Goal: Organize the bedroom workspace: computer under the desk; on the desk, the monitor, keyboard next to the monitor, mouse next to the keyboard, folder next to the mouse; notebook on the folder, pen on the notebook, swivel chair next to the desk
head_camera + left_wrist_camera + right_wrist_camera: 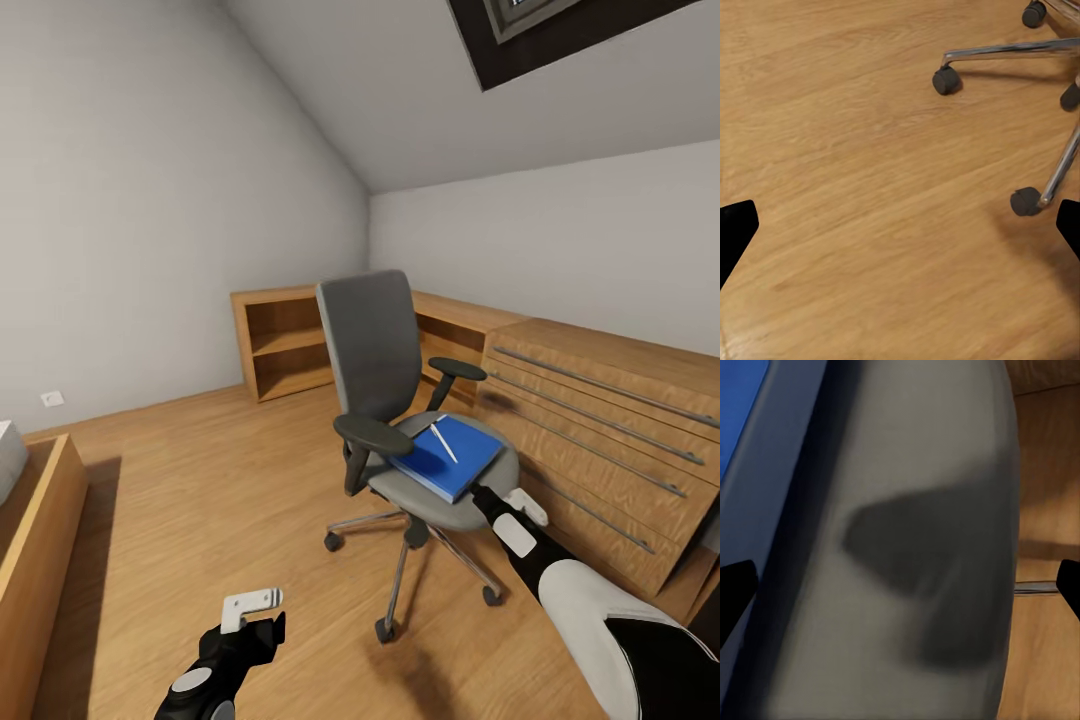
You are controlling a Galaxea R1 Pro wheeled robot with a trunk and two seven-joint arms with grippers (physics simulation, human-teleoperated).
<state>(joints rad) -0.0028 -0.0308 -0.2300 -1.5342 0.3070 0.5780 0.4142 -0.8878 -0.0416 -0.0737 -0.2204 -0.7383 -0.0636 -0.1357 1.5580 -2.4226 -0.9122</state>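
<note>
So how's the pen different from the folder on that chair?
The pen is a thin pale stick; the folder is a broad, flat, bright blue rectangle. The pen lies on top of the folder, while the folder rests directly on the chair seat. Both lie flat, untouched by the right gripper nearby.

A room with pale grey walls (150, 200) and a sloped ceiling (480, 120) is shown, with a dark skylight (560, 30) set in it. The floor (200, 520) is laid in light wood. An open shelf (285, 345) and a drawer chest (610, 430) are placed along the walls.
</note>
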